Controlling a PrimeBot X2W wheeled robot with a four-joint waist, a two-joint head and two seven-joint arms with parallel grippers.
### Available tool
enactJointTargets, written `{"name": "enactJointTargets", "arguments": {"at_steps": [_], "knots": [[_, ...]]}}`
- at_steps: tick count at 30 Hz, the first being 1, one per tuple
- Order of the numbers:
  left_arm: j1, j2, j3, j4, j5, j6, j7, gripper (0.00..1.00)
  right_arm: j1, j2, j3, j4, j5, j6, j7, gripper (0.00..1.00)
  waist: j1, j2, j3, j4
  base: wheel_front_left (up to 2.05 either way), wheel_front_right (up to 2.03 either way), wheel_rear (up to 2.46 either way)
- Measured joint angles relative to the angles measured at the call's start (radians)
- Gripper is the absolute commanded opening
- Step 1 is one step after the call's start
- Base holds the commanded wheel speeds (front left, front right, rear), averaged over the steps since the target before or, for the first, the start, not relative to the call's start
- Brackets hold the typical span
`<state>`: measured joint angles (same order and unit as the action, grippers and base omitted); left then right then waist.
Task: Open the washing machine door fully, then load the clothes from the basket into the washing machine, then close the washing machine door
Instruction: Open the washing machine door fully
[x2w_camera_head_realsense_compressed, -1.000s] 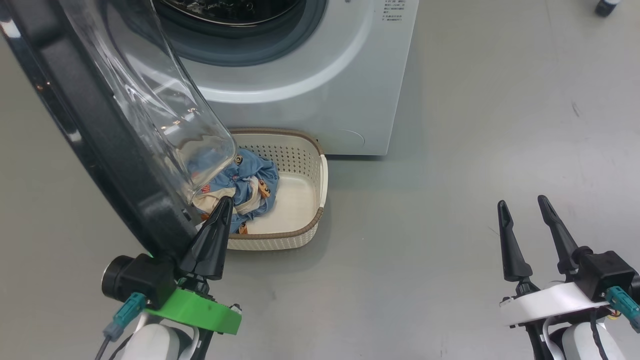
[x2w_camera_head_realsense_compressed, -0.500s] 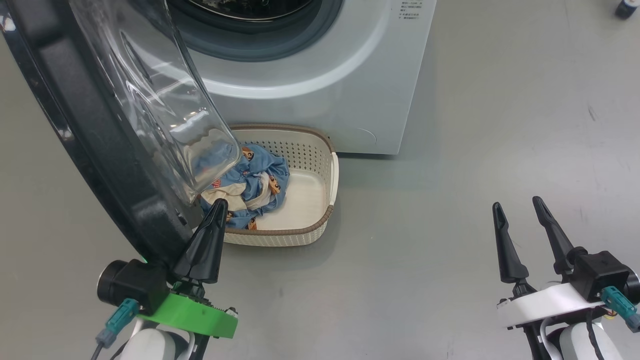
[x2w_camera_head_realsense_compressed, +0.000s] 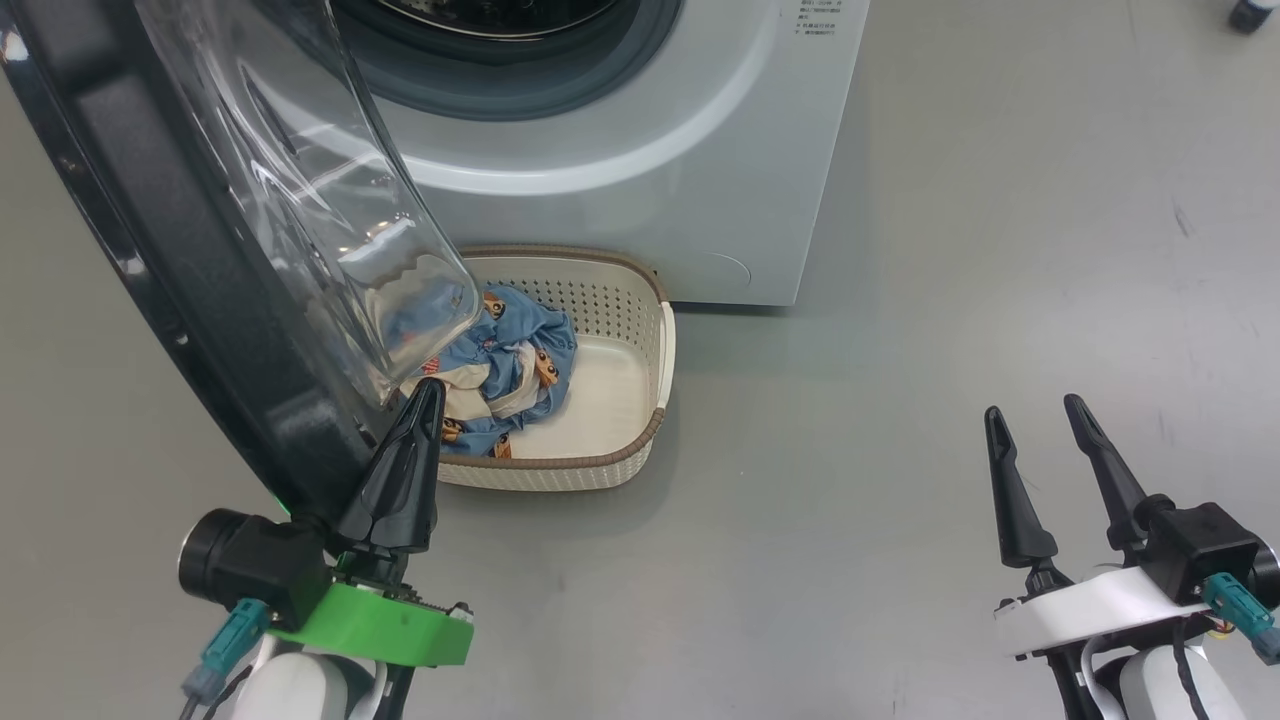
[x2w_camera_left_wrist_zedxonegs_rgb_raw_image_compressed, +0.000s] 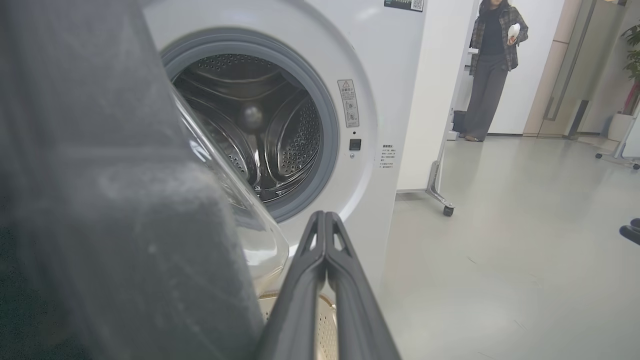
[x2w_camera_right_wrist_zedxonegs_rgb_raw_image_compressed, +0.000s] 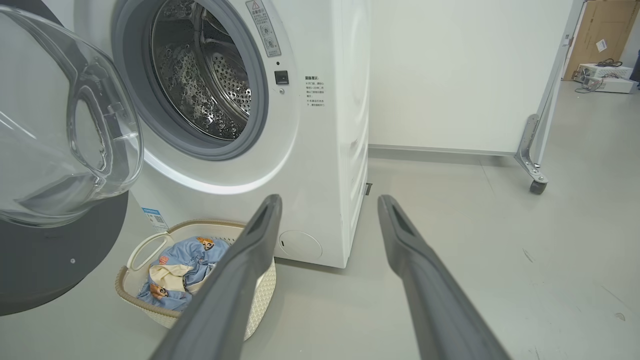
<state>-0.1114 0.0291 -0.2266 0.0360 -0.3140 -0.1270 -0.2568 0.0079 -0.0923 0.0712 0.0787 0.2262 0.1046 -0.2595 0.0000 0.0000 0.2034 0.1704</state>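
Washing machine door (x2w_camera_head_realsense_compressed: 230, 240) stands swung open, its glass bowl hanging over the basket (x2w_camera_head_realsense_compressed: 600, 465), which holds the clothes (x2w_camera_head_realsense_compressed: 510, 360) in front of the washing machine (x2w_camera_head_realsense_compressed: 650, 180). The left gripper (x2w_camera_head_realsense_compressed: 430, 390), fingers pressed together on nothing, sits just beside the door's lower rim. The right gripper (x2w_camera_head_realsense_compressed: 1031, 406) is spread wide and empty, well apart.

left gripper (x2w_camera_head_realsense_compressed: 431, 388) edged forward, beside washing machine door (x2w_camera_head_realsense_compressed: 170, 280)
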Motion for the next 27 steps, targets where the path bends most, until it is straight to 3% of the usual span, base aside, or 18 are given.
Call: {"name": "enactJointTargets", "arguments": {"at_steps": [8,27], "knots": [[0.039,0.005,-0.036,-0.010,-0.022,0.000,0.000,0.00,0.000,0.001,-0.015,0.001,0.000,0.000,0.000,1.00,0.0000,0.0000,0.001,0.015,0.00,0.00,0.00],[0.083,0.004,0.013,0.025,-0.049,0.052,0.000,0.00,0.002,0.004,-0.040,0.009,-0.006,0.009,0.000,1.00,0.0000,0.0000,-0.024,0.099,0.00,0.00,0.00]]}}
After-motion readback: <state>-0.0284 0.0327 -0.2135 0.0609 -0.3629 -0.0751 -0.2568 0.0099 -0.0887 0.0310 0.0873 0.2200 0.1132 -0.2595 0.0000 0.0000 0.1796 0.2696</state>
